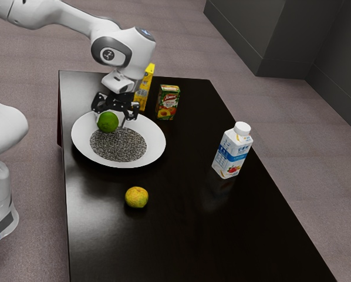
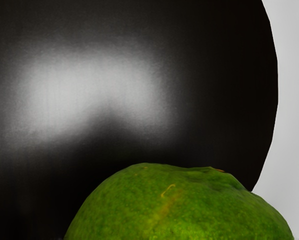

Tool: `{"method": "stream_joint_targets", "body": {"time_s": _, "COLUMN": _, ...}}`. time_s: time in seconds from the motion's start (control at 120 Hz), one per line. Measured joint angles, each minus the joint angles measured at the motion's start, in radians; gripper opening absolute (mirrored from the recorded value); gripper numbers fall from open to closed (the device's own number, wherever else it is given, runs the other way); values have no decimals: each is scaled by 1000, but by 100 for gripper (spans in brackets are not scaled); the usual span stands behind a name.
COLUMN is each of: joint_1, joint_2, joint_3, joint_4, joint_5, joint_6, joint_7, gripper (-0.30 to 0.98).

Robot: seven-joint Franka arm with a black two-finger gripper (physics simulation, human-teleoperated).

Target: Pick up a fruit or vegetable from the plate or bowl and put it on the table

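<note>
Green fruit (image 1: 108, 122): the task's thing; at the hand, over the part of the white plate (image 1: 155, 143) nearer the cartons. Whether it rests on the plate or hangs just above cannot be told.
Hand (image 1: 113, 121): grip undetermined; whether it is released or clenched on the fruit cannot be told.
Step in hand, as judged: securing the green fruit for the lift; the task is in its early part.
Handling advised: centre the hand over the fruit's widest part, close evenly, and test the hold with a short, straight rise. The fruit is round and may roll or squirt aside if pinched high or off centre.
Carry advised: clear the plate's rim, then lower to the tabletop (image 1: 181, 235) and release only on contact, lest it roll.
Arm (image 1: 76, 19): enters from the exterior view's upper left, bends at the wrist and points the hand down over the plate.
Yellow-orange fruit (image 1: 136, 197): on the tabletop, apart from the plate; a neighbour to avoid knocking.
Cartons: yellow (image 1: 144, 88) and juice (image 1: 168, 103), both upright near the plate; keep the hand's sideways travel clear of them.
</note>
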Motion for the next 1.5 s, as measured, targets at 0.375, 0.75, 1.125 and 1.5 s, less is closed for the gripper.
{"method": "stream_joint_targets", "body": {"time_s": 0.375, "joint_1": 3, "joint_2": -2, "joint_3": -12, "joint_4": 13, "joint_5": -1, "joint_6": 21, "joint_7": -20, "gripper": 38}}
{"method": "stream_joint_targets", "body": {"time_s": 0.75, "joint_1": -384, "joint_2": 242, "joint_3": -341, "joint_4": 351, "joint_5": -184, "joint_6": -51, "joint_7": -66, "gripper": 38}}
{"method": "stream_joint_targets", "body": {"time_s": 1.125, "joint_1": -377, "joint_2": 687, "joint_3": -342, "joint_4": 565, "joint_5": -467, "joint_6": -6, "joint_7": -69, "gripper": 38}}
{"method": "stream_joint_targets", "body": {"time_s": 1.5, "joint_1": -263, "joint_2": 848, "joint_3": -366, "joint_4": 698, "joint_5": -607, "joint_6": 11, "joint_7": -35, "gripper": 64}}
